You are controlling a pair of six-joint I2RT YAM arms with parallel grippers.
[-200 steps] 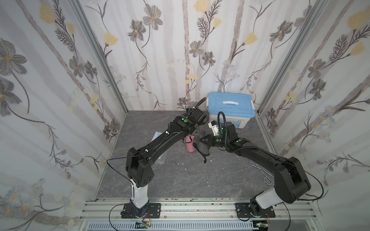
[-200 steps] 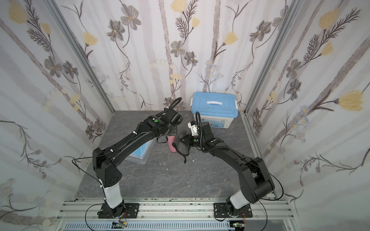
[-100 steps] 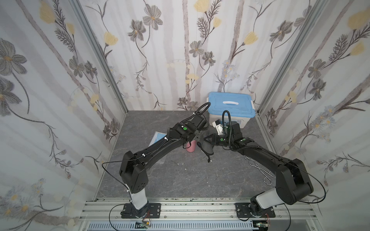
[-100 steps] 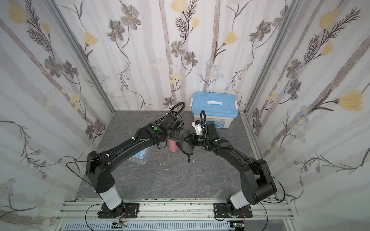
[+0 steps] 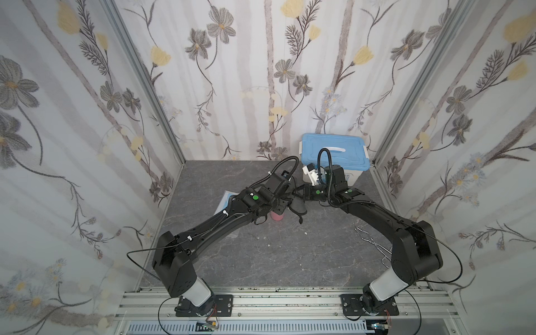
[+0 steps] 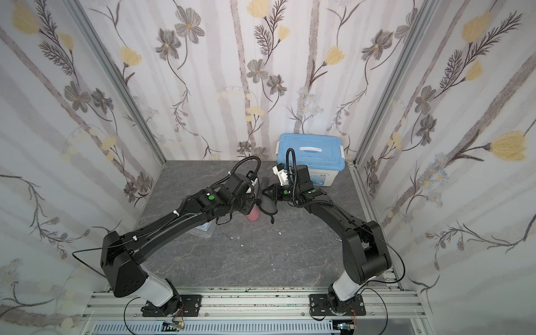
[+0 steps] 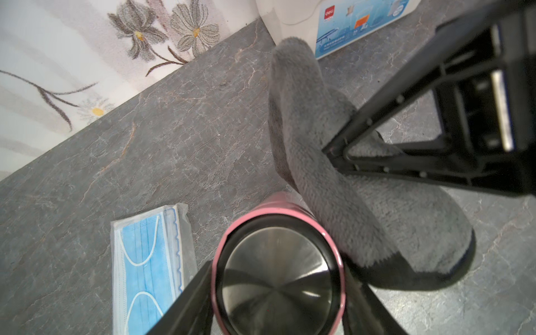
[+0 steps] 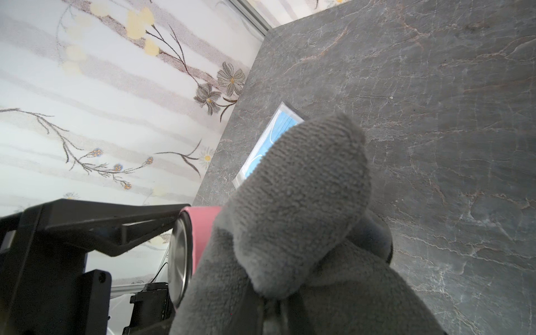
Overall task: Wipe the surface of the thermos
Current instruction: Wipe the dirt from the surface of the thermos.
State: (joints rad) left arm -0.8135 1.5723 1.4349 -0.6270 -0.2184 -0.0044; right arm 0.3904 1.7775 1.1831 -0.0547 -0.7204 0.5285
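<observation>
Left wrist view: left fingers (image 7: 278, 290) are gripping the thermos (image 7: 277, 278); right fingers (image 7: 333, 153), at two o'clock, are pinching the grey cloth (image 7: 333, 185) against it, wiping apparently underway.

In both top views the left arm hides most of the thermos (image 5: 277, 216), leaving only its base.

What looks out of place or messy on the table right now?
A few small white crumbs lie scattered on the gray table near the middle. A packet of blue face masks lies loose beside the thermos, and a pair of metal tongs lies by the right arm. Nothing looks spilled or broken.
</observation>
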